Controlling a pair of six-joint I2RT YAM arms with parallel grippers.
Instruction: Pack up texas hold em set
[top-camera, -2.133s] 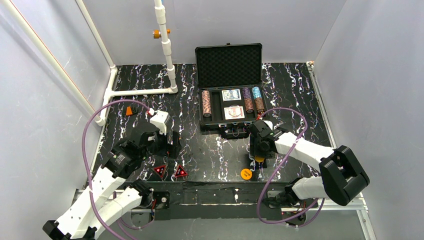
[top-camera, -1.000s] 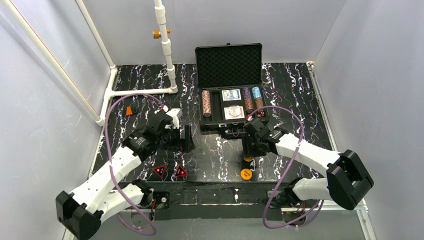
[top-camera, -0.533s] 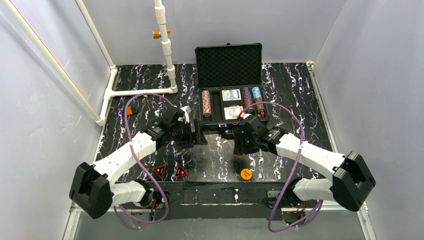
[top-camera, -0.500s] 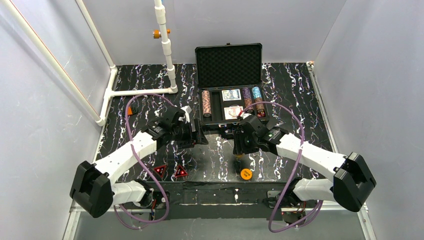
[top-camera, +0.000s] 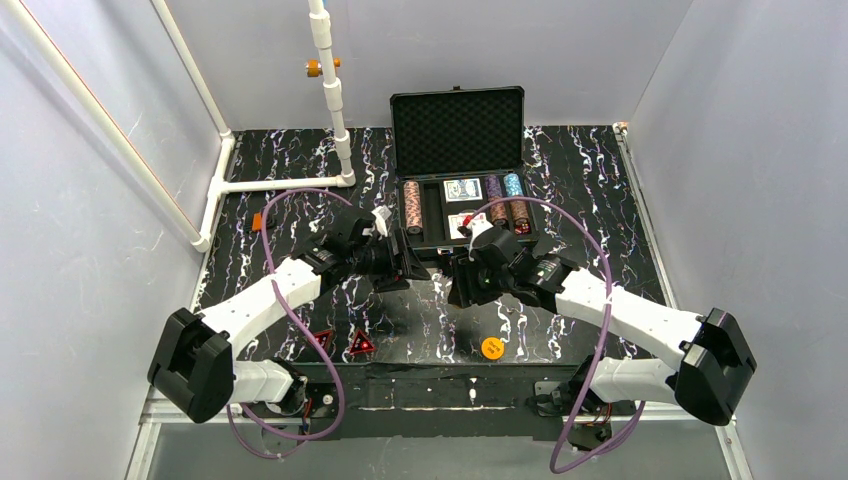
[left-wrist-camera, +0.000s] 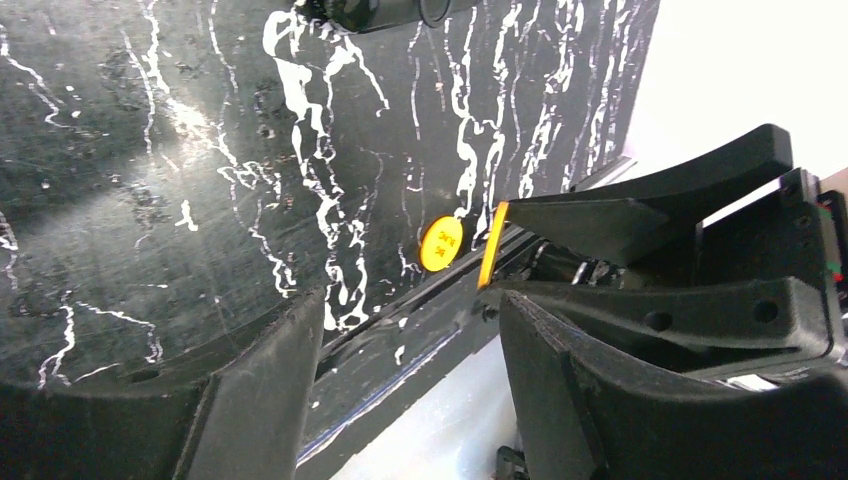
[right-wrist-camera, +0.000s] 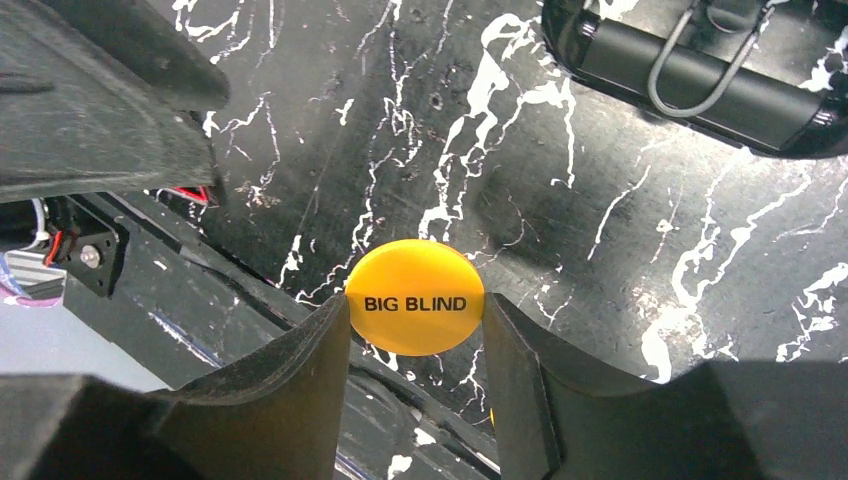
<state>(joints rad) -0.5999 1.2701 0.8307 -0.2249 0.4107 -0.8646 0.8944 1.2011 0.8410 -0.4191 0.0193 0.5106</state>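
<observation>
The black case (top-camera: 458, 130) lies open at the back, ribbed foam lid up, with brown and blue chip stacks (top-camera: 412, 206) and two card decks (top-camera: 463, 190) inside. My right gripper (top-camera: 461, 286) is shut on an orange "BIG BLIND" disc (right-wrist-camera: 415, 297) and holds it above the table in front of the case; the case handle (right-wrist-camera: 700, 70) shows beyond it. My left gripper (top-camera: 407, 264) is open and empty, facing the right one; in its view (left-wrist-camera: 405, 310) the held disc (left-wrist-camera: 492, 245) shows edge-on. A second orange disc (top-camera: 491, 347) lies near the front edge. Two red-black triangles (top-camera: 340, 343) lie front left.
A small orange block with a black part (top-camera: 262, 222) sits at the left. White pipes (top-camera: 330, 90) run along the back left. The table's front edge (top-camera: 440, 375) is well forward of both grippers. White walls enclose the table.
Both grippers have moved toward the middle, in front of the case. The right one has lifted one orange disc off the table and carried it left and back.
</observation>
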